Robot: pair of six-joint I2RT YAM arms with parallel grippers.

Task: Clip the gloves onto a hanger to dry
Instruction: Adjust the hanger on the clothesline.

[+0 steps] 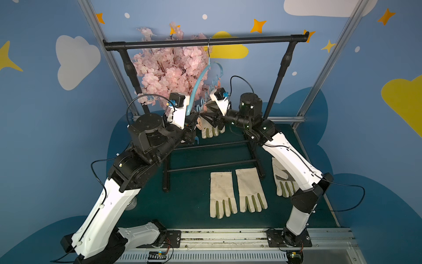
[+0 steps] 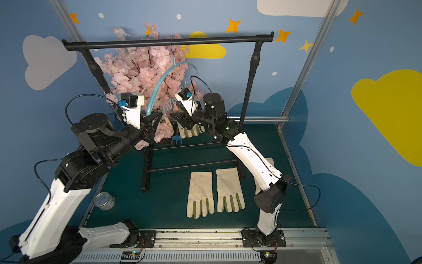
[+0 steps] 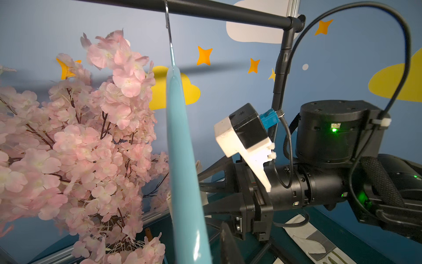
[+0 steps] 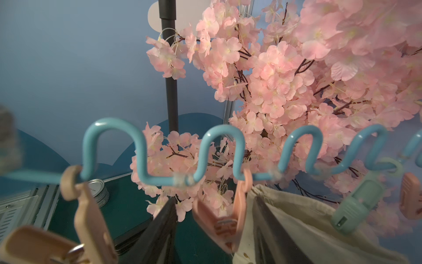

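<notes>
Hanger (image 3: 180,148) hanging by its wire hook from the rack (image 1: 159,44) at the rear of the counter (image 1: 189,201), with blossom (image 1: 169,75) crowding in behind. Left hand (image 2: 157,117) sitting at the low end of the arch. The left wrist view is showing one finger (image 3: 227,244) beside the arch and hiding the other, so cannot tell if it is clamping. Right hand (image 2: 177,117) sitting just under the wavy bar (image 4: 112,123), jaws standing partway apart. A pink peg (image 4: 219,217) is dangling in the gap and a cuff (image 4: 308,217) is lying against one finger; cannot tell if anything is being pinched. That glove (image 1: 211,131) is hanging fingers-down below the right hand. Flat gloves (image 1: 222,194) lying side by side near the front middle; fourth glove (image 1: 284,182) lying partly under the right arm by the right edge. Risks, judging from this: the hanger is only hooking on, so a push could be swinging the bar away from the cuff or lifting the hook off the rack. The peg is hanging loose and could be pivoting aside. The cuff could be sliding off and dropping the glove. The hands are working very close and could be knocking together, and twigs could be snagging. No brand or writing is reading clearly; marks on the tin (image 2: 104,200) by the left edge are too small to read.
</notes>
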